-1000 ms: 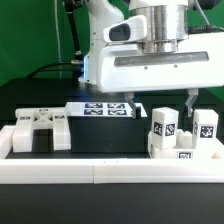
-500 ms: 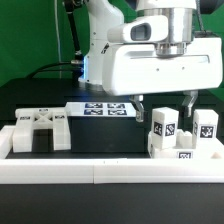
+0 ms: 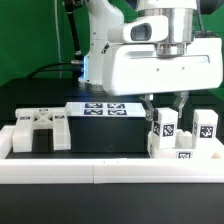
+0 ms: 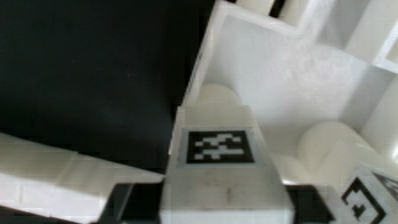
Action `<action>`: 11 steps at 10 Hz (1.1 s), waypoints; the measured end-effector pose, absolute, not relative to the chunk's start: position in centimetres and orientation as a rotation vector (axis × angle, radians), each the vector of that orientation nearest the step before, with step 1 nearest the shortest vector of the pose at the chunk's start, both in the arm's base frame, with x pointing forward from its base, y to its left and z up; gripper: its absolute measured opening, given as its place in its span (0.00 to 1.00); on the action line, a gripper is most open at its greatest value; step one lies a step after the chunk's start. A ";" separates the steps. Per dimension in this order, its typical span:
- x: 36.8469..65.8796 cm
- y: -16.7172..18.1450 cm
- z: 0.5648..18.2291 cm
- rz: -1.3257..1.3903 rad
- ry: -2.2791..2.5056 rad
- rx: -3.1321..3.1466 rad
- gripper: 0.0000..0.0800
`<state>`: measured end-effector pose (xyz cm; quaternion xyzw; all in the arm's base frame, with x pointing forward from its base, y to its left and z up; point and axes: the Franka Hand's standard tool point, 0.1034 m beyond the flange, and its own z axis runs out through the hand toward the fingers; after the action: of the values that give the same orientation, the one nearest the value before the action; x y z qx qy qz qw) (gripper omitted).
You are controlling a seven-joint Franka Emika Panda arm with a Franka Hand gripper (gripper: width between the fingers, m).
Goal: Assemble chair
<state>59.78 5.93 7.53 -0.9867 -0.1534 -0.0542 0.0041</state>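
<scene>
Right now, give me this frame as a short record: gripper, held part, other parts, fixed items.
arm: gripper closing on the upright tagged post
neighbour: second upright post, at the exterior view's right of it, apart
base: low tagged block under both posts
far side: arch-shaped frame at the exterior view's left
fixed: marker board behind; border rail along the front

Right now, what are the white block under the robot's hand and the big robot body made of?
The white block looks like matte plastic, though painted wood is possible: its faces are dull, without shine. Its tag looks like printed paper. The robot body seems hard glossy plastic: it catches bright highlights.
</scene>
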 end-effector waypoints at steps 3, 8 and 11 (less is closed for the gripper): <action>59.8 6.0 7.5 -0.171 -0.090 -3.108 0.36; 59.5 6.6 7.4 -0.162 0.937 -2.954 0.36; 59.6 6.6 7.4 -0.157 1.398 -2.747 0.36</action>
<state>59.63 6.62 7.36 -0.8898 0.4527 -0.0507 0.0277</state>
